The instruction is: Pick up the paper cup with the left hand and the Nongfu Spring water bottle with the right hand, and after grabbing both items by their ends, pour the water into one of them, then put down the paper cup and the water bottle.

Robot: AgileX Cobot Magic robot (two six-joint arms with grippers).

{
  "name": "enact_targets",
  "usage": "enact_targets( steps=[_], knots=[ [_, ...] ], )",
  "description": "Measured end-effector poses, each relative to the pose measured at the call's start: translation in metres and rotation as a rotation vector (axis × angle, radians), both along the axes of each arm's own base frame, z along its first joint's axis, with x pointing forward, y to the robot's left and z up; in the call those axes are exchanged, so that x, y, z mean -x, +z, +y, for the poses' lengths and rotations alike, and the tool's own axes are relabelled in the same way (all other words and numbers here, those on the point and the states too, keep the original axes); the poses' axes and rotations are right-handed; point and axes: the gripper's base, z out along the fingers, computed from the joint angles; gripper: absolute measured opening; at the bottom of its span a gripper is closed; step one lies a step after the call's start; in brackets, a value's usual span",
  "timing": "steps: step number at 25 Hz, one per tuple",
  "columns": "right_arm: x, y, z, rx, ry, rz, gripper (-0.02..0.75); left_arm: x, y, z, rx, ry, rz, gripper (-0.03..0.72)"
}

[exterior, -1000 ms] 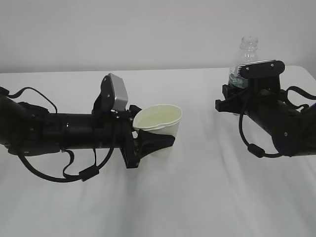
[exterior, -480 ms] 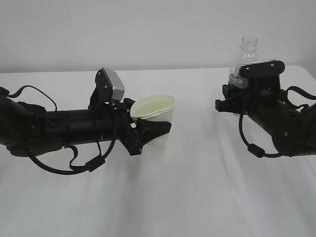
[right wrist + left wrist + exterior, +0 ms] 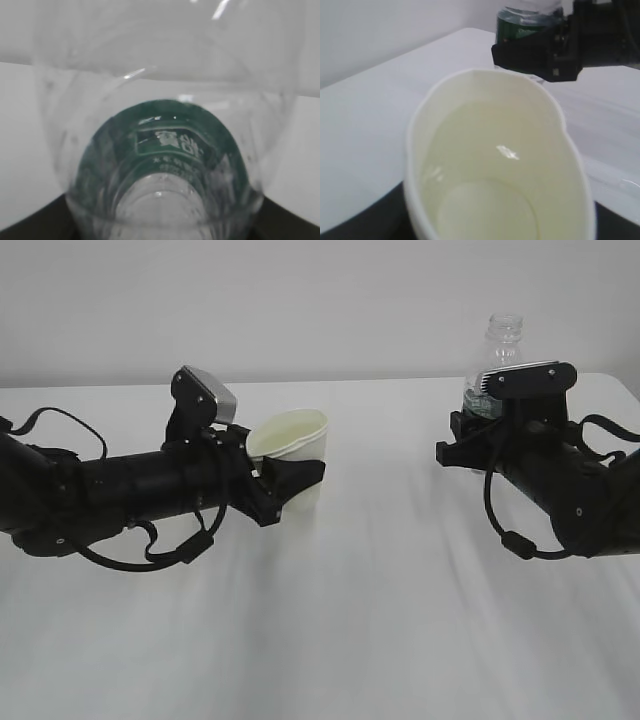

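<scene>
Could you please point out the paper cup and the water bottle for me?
paper cup [image 3: 300, 452], exterior view, on its outer wall below the rim.
water bottle [image 3: 503, 340], exterior view, on its clear neck.

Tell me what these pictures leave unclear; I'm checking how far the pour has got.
- Exterior view: the water bottle shows only its neck and part of its body; the right tool hides the rest.
- Exterior view: the paper cup has its lower wall behind the left tool.
- Left wrist view: the cup's base is cut off by the bottom edge.
- Right wrist view: the bottle's water level is unreadable, too close and blurred.
</scene>
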Motion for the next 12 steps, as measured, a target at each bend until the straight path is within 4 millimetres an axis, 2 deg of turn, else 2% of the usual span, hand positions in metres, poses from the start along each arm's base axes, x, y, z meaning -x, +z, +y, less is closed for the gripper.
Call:
enact_targets(
  steps=[12],
  knots=[
    [0.000,0.000,0.000,0.000,0.000,0.000,0.407,-0.021,0.000,0.038,0.011,0.147,0.007,0.414]
  ],
)
